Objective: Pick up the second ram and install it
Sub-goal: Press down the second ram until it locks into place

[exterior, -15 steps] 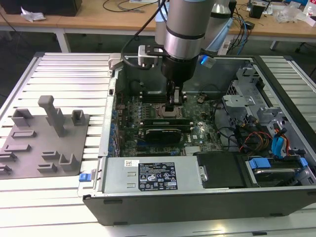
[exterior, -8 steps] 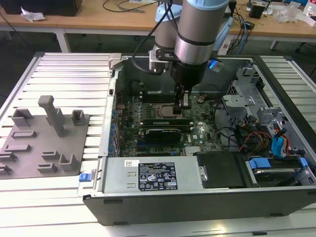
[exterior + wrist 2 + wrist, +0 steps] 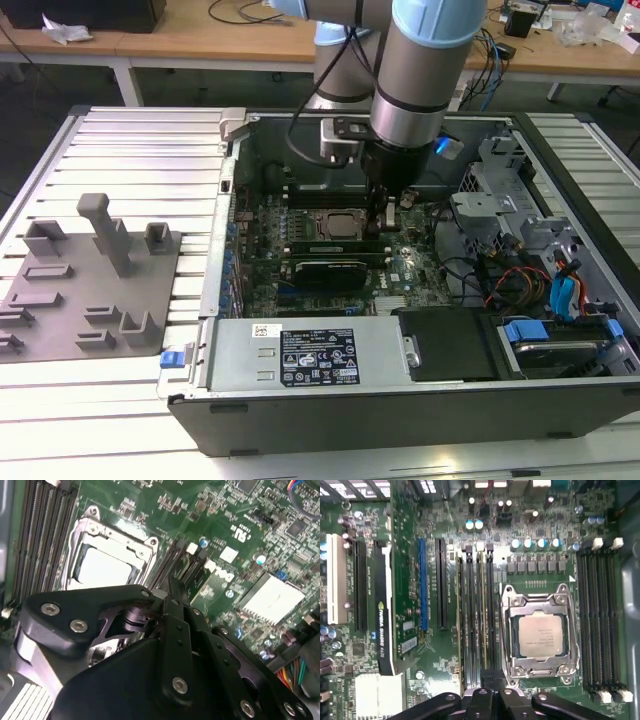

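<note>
1. Container: the open computer case [image 3: 232, 300] lies on its side. The green motherboard [image 3: 445, 680] sits on its floor, and a boxed power supply [image 3: 300, 355] lies along the near wall.
2. The arm reaches down into the case. The gripper [image 3: 489, 692] hangs directly over the slot bank just beside the processor socket [image 3: 540, 635].
3. Gripper state: it is fully closed. I cannot tell whether it grips anything.
4. The second ram [image 3: 483, 625] stands edge-on in that slot bank, close beside the socket and in line with the gripper.
5. A second bank of black slots with white end clips [image 3: 600, 625] lies on the socket's opposite side and is unfilled.
6. In the first wrist view, a black graphics card [image 3: 382, 620] stands further from the socket, past the blue slot.
7. In the second wrist view, a pale finned heatsink [image 3: 272, 597] sits beyond the slot bank from the socket.
8. In the exterior view, a grey fixture plate [image 3: 90, 290] lies outside the case.
9. Writing: the power supply carries a black-and-white label, and its print is too small for me to make out.
</note>
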Motion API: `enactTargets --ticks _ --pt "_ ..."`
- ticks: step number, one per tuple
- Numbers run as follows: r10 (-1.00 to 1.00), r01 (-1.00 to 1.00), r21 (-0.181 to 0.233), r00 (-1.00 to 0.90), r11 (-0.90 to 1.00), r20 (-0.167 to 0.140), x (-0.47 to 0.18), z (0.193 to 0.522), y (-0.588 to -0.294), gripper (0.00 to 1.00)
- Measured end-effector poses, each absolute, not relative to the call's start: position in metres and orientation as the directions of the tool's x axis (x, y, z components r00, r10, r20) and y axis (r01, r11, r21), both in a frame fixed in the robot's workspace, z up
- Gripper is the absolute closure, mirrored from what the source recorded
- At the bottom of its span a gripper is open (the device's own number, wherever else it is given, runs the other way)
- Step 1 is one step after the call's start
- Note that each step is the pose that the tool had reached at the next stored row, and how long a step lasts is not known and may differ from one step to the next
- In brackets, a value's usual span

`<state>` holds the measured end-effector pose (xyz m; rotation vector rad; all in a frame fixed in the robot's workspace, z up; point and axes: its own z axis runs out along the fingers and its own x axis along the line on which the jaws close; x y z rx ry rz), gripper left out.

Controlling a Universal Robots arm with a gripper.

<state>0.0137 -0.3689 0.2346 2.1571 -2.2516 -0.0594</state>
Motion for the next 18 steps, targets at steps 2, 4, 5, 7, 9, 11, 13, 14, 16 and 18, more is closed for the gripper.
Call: enactTargets --ticks 2,4,5,7,9,11,13,14,16,18 --pt "-0.999 -0.998 0.043 -0.043 0.043 -0.010 0.014 0.233 -0.369 0.89" --pt "-0.999 -0.998 0.044 -0.043 0.043 -0.009 0.014 0.231 -0.370 0.89" --pt "-0.999 -0.998 0.044 -0.043 0.042 -0.009 0.014 0.230 -0.371 0.89" --pt "-0.999 -0.998 0.044 -0.043 0.042 -0.009 0.014 0.227 -0.372 0.89" --pt "-0.999 -0.998 0.038 -0.043 0.043 -0.012 0.014 0.234 -0.372 0.89" --pt "-0.999 -0.999 0.031 -0.043 0.042 -0.010 0.010 0.238 -0.372 0.89" --pt "-0.999 -0.999 0.025 -0.043 0.043 -0.011 0.001 0.238 -0.372 0.89" --pt "-0.999 -0.999 0.024 -0.043 0.043 -0.011 -0.003 0.238 -0.372 0.89" --pt "-0.999 -0.999 0.020 -0.043 0.042 -0.011 -0.019 0.238 -0.372 0.89" --pt "-0.999 -0.999 0.018 -0.043 0.043 -0.011 -0.034 0.237 -0.372 0.89"
